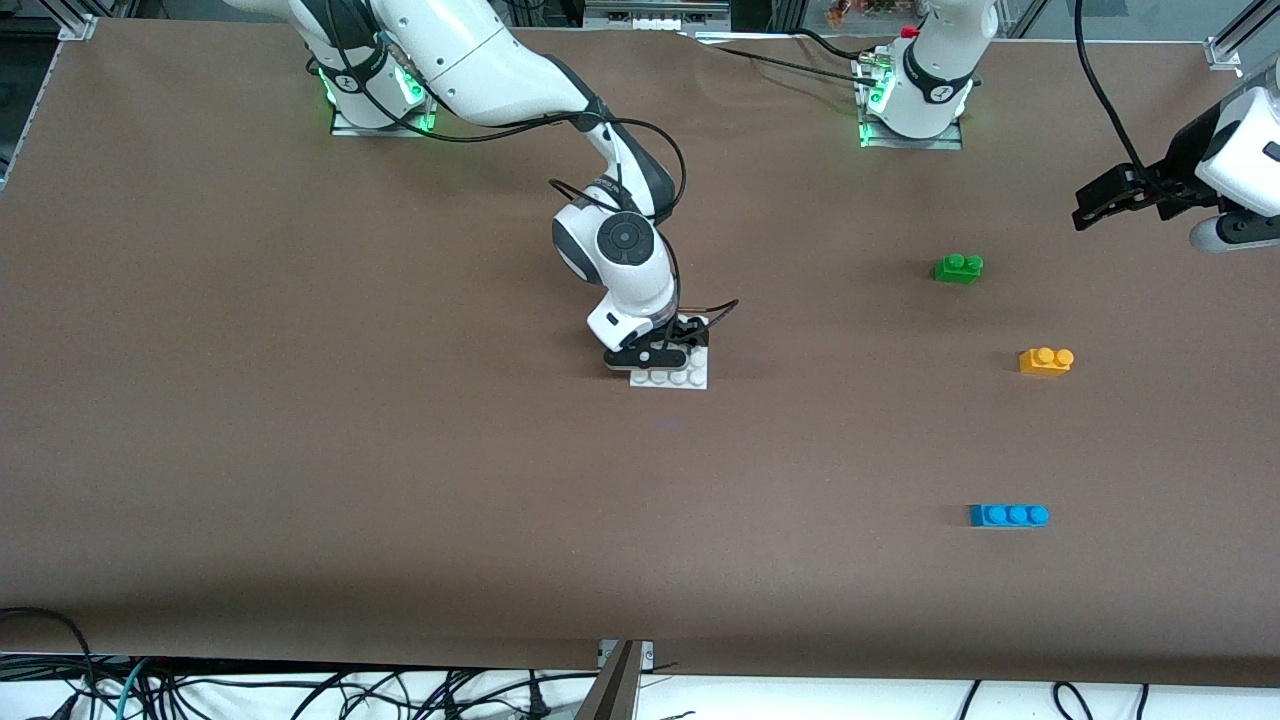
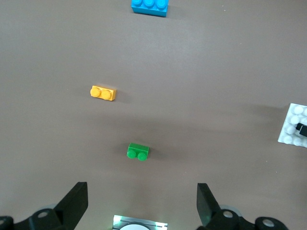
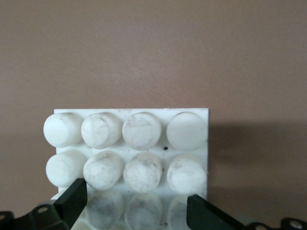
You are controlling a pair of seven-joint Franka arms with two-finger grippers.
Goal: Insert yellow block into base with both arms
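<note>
Over the flat white studded base point(image 1: 670, 377) the right gripper point(image 1: 655, 355) has its jaws wide, while the left gripper point(image 1: 1100, 205), jaws wide too, hangs high at its own end of the brown worktop point(image 1: 300, 400) and must next descend onto the small yellow-orange two-stud block point(image 1: 1045, 360).

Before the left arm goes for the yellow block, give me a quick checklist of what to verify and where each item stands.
1. Left claw open: ok, its fingers stand wide apart in the left wrist view.
2. Left claw empty: ok, nothing sits between the fingers.
3. Yellow block free to grasp: ok, it lies alone on the table, studs up, apart from the green brick and the blue brick.
4. Left claw lined up over the yellow block: not ok, it hangs off toward the left arm's end of the table.
5. Base steadied by the right claw: cannot tell; the claw is down at the plate, fingers over its studs, but contact is unclear.
</note>
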